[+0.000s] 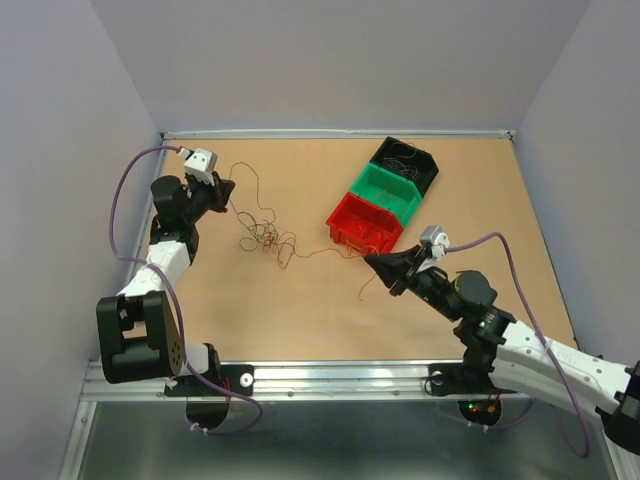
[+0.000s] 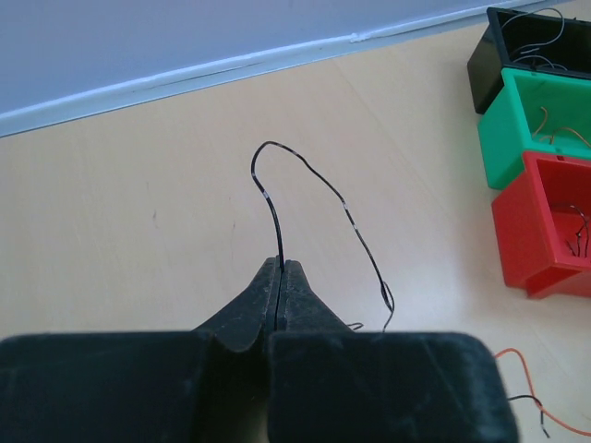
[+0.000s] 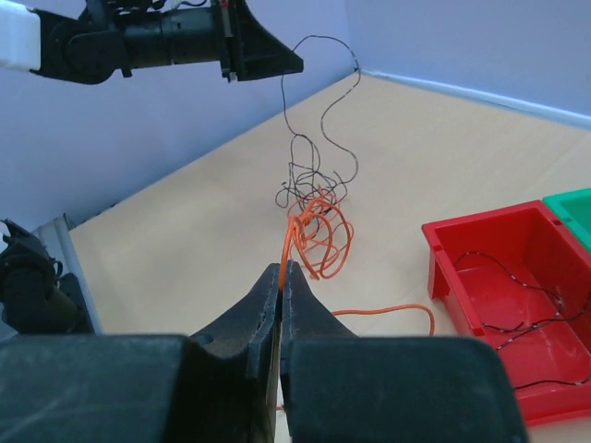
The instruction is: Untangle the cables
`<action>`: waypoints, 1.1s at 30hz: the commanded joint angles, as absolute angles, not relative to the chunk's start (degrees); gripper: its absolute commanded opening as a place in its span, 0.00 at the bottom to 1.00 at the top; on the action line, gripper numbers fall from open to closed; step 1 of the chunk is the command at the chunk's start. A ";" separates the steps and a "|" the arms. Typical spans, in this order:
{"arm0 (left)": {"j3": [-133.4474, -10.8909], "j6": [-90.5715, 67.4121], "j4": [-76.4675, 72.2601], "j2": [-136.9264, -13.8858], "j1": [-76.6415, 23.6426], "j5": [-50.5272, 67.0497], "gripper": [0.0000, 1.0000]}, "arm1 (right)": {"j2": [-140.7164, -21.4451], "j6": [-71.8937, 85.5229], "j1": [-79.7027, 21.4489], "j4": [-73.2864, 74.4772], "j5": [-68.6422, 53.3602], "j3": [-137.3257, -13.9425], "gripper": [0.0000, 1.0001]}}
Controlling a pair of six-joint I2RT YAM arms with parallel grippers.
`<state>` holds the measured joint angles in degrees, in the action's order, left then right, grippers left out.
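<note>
A tangle of thin cables point(image 1: 265, 238) lies on the table between the arms; it also shows in the right wrist view point(image 3: 314, 208). My left gripper point(image 1: 230, 192) is shut on a dark cable point(image 2: 305, 198) that arches up from its tips point(image 2: 281, 265). My right gripper point(image 1: 372, 260) is shut on an orange cable point(image 3: 319, 235) that runs from its tips point(image 3: 282, 268) into the tangle. The left gripper also shows high in the right wrist view point(image 3: 286, 65).
Three bins stand in a row at the back right: black point(image 1: 405, 162), green point(image 1: 385, 192), red point(image 1: 363, 222). Each holds some wires. Walls enclose the table on three sides. A metal rail point(image 1: 330, 378) runs along the near edge.
</note>
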<state>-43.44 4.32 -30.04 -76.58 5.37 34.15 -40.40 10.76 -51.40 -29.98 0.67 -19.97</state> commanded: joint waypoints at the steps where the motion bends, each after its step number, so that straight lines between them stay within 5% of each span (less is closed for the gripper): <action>1: -43.68 4.74 -33.93 -76.29 5.63 35.86 0.00 | -38.58 11.34 -51.59 -24.01 5.96 -22.05 0.01; 16: -42.27 6.07 -34.28 -73.21 3.43 20.58 0.00 | -47.10 5.63 -51.59 -18.19 32.67 -50.88 0.00; 27: -41.32 -1.84 -38.23 -72.70 10.63 9.33 0.00 | -43.33 0.54 -51.50 -18.63 45.87 -55.54 0.01; 33: -39.12 -4.04 -40.43 -69.61 12.30 3.36 0.00 | -53.52 -4.93 -47.30 -19.34 52.56 -61.60 0.01</action>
<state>-40.10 -1.65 -34.85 -73.08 11.86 8.93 -48.56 -1.32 -50.59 -17.74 47.79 -56.60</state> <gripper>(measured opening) 0.029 0.027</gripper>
